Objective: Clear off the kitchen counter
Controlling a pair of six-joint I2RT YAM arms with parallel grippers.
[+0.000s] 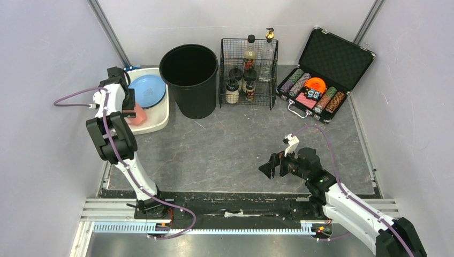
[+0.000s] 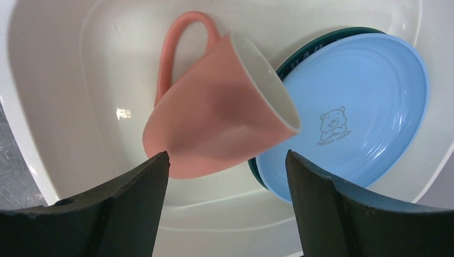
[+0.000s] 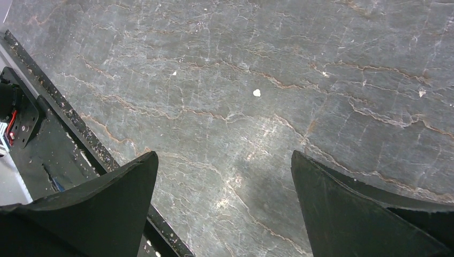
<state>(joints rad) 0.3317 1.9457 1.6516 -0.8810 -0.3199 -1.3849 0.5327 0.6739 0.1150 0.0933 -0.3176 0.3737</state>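
At upper left the left gripper (image 2: 226, 158) is held open above the pink mug (image 2: 214, 118) lying in the white tub (image 1: 160, 119), while the right gripper (image 3: 225, 158) is spread open over the counter (image 1: 225, 144), lower right.

A: Where does my overhead sit?
B: High on the near side, tilted down over the whole kitchen counter (image 1: 230, 144), far off.
A: My left wrist view?
B: Close, looking down between its own fingers (image 2: 134, 209) into the white tub (image 2: 64, 80). I find that tub far left in the overhead too.
A: Right wrist?
B: Low over bare counter by the front rail (image 3: 80, 122), which the overhead shows along its bottom.
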